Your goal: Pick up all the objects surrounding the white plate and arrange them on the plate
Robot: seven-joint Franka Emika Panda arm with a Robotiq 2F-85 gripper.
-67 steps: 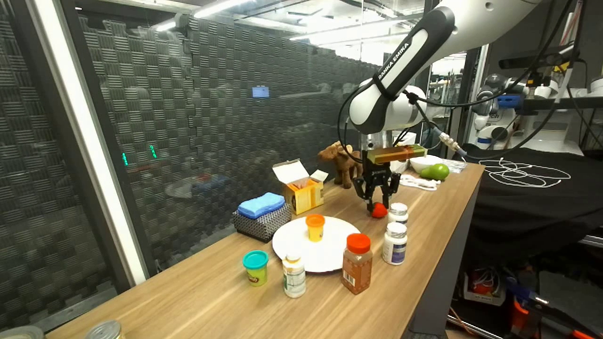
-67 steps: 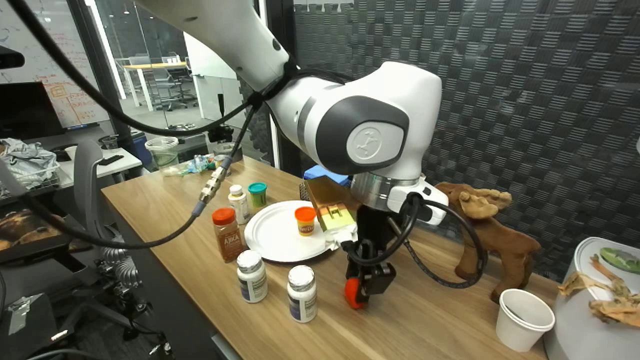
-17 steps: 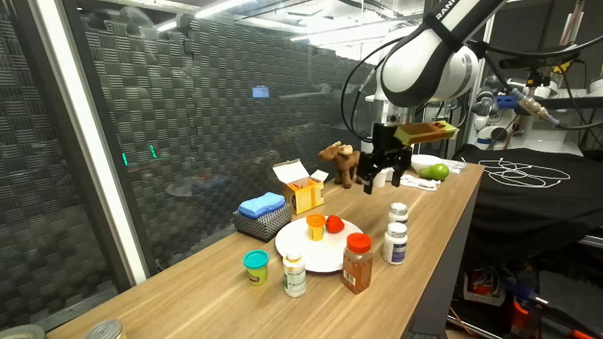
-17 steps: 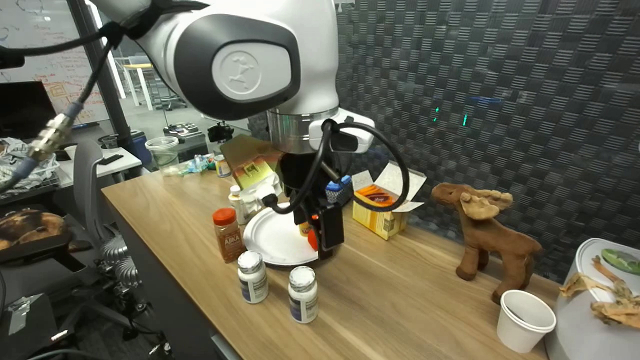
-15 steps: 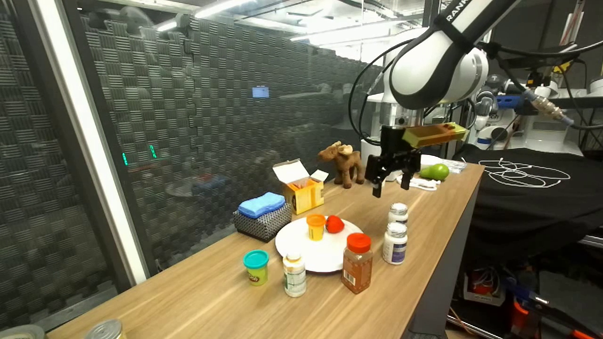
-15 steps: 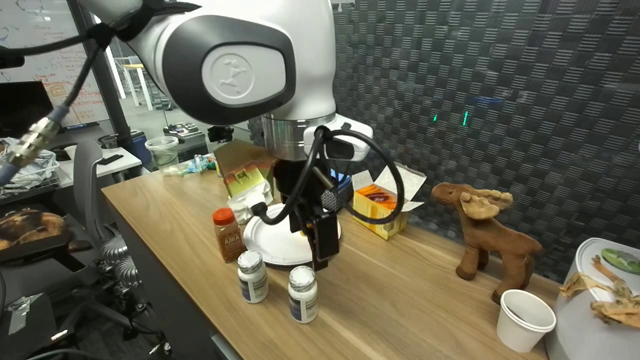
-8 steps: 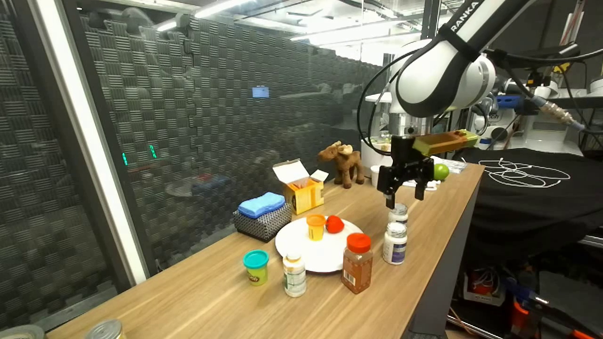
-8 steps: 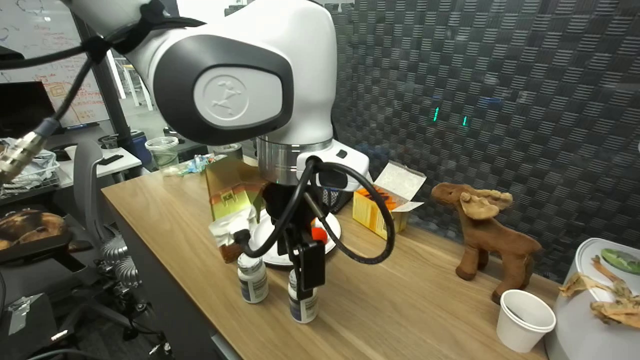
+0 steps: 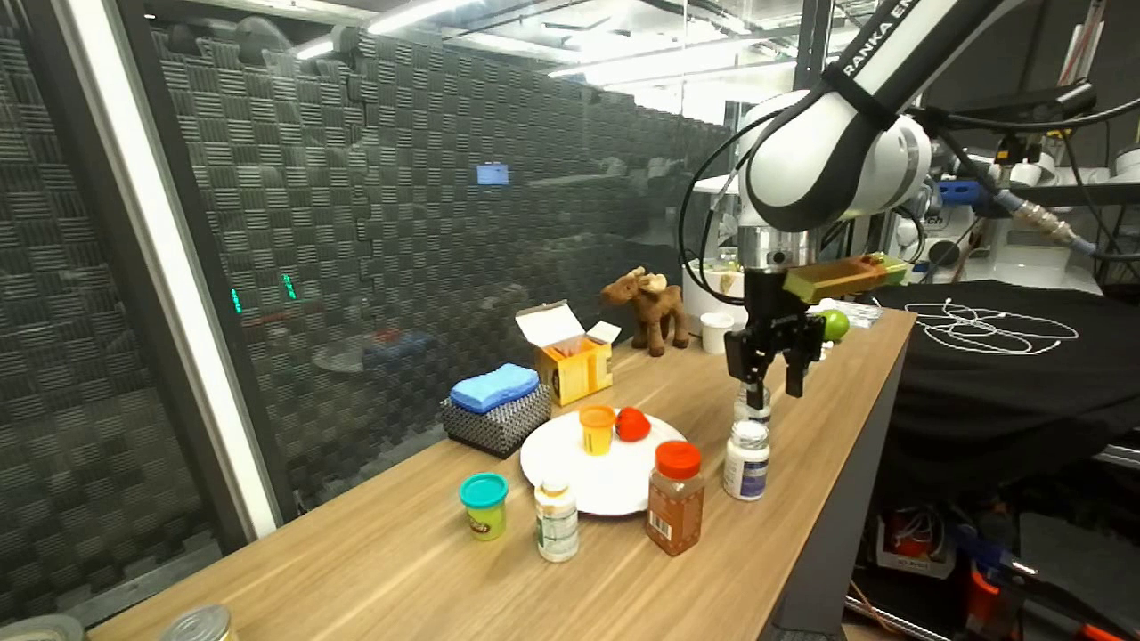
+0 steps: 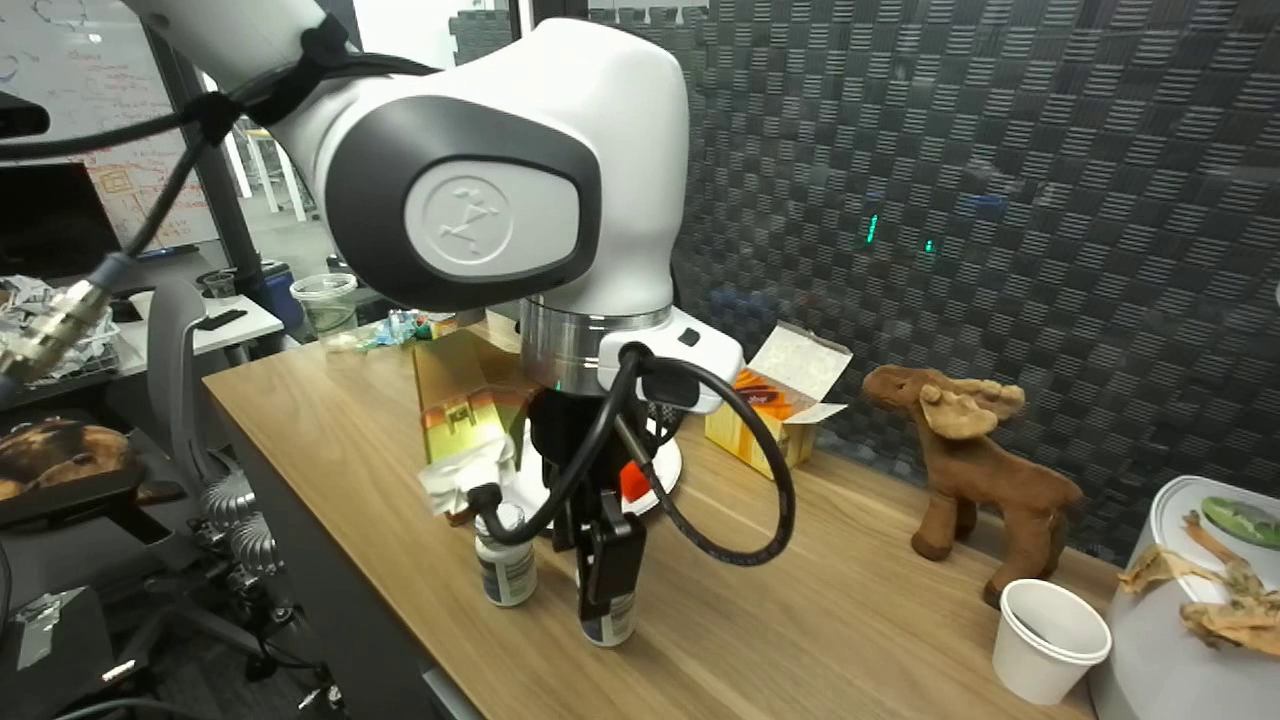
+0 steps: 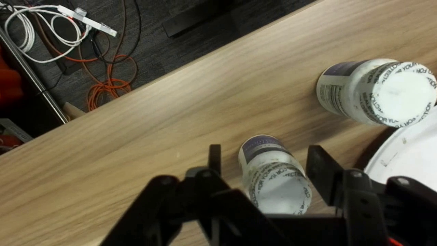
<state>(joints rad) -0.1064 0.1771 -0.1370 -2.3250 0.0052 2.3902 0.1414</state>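
Wooden and brown, the long table [image 9: 383, 570] is holding the flat round white plate [image 9: 606, 488] in an exterior view. On the plate's far part, a small yellow cup with an orange lid [image 9: 596, 438] and a small round red thing [image 9: 634, 425] are sitting close together. On the near side, off the plate, a small green cup with a teal lid [image 9: 485, 515] is standing at the left, then a white bottle with a white cap [image 9: 557, 527], then a brown-orange bottle with a red cap [image 9: 675, 507]. To the right, a nearer white bottle with a purple label [image 9: 746, 470] and a farther white bottle with a pale cap [image 9: 758, 416] are standing. The black gripper [image 9: 775, 392] is hanging at the top of the farther one, its jaws spread.

In an exterior view, a brown plush moose [image 10: 985, 465] is standing at the right, and the gripper is covering most of the farther bottle.

In the wrist view, the fingers [image 11: 322, 176] are standing apart, one on each side of the farther bottle. A gap is showing on the left; on the right I cannot tell if finger and bottle are touching. The nearer bottle is standing on the right, near the plate's edge.
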